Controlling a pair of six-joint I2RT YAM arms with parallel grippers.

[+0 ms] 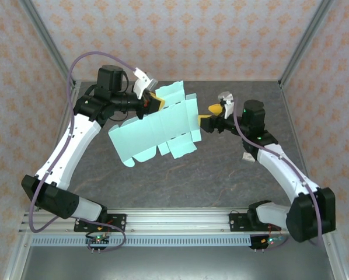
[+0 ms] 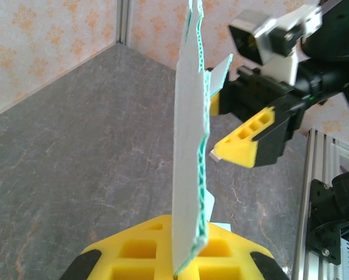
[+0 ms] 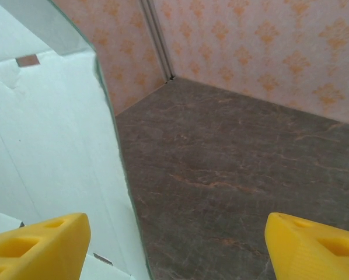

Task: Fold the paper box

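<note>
Paper box, flat mint-green die-cut sheet held up off the grey counter, left of centre, the middle of its back edge clenched in the left tool, right tool released, spread wide at the sheet's right edge.

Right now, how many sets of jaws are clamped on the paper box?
1. The left gripper, at the middle of the sheet's back edge, has its jaws shut on the paper box, held off the table. The right gripper is at its right edge, jaws open.
</note>
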